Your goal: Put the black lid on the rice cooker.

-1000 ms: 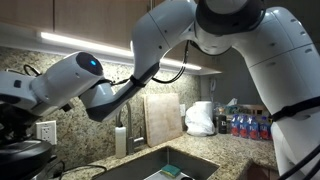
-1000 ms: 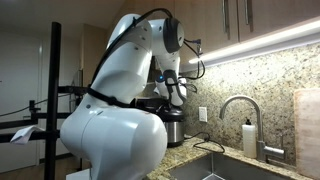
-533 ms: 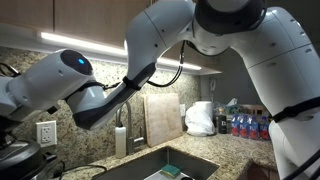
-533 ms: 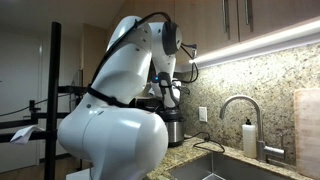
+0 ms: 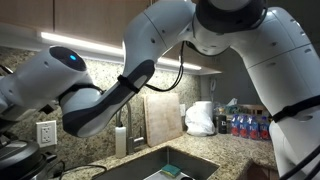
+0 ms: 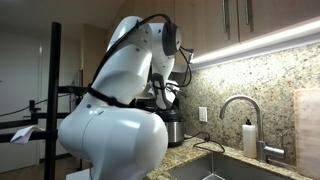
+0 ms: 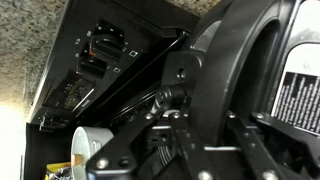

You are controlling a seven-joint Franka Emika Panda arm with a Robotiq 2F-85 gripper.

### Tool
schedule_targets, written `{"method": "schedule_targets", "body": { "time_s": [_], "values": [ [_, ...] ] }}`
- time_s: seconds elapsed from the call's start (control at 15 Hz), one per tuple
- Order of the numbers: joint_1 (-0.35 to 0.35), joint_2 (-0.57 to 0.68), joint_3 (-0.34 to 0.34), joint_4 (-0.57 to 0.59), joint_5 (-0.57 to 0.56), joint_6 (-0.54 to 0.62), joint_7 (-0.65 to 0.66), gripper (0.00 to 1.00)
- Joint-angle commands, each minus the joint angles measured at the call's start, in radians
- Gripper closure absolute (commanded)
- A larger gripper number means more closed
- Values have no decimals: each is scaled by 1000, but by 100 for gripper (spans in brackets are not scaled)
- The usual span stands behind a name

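The rice cooker [image 6: 172, 128], a squat dark and silvery pot, stands on the granite counter at the wall, partly hidden behind the arm's white body. Its rim may show at the bottom left edge of an exterior view [image 5: 14, 156]. My gripper [image 6: 161, 95] hangs just above the cooker, slightly to its left. In the wrist view the gripper [image 7: 190, 140] shows along the bottom as dark linkage, with dark material between the fingers. A large dark curved surface [image 7: 240, 60] with a white label lies close behind. I cannot make out the black lid as a separate thing.
A steel sink [image 5: 170, 165] with a faucet [image 6: 235, 105] sits mid-counter. A wooden board [image 5: 163, 118], a white plastic bag [image 5: 200, 118] and bottles [image 5: 245, 125] stand along the wall. The wrist view shows a black button panel [image 7: 100, 50] and a white bowl [image 7: 90, 145].
The wrist has moved slightly left, at the frame edge in one exterior view. In the other, the gripper has shifted slightly left above the cooker.
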Motion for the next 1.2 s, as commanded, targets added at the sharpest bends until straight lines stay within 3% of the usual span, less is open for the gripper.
{"method": "schedule_targets", "body": {
  "time_s": [0.0, 0.53, 0.6, 0.67, 0.8, 1.13],
  "values": [
    [-58, -24, 64, -24, 141, -52, -134, 98],
    [-150, -33, 188, -13, 393, -182, -330, 98],
    [-158, -33, 200, -13, 414, -196, -348, 90],
    [-164, -34, 214, -16, 432, -203, -367, 64],
    [-188, -34, 255, -25, 484, -220, -424, 60],
    [-250, -66, 330, -46, 579, -261, -510, 27]
  ]
}}
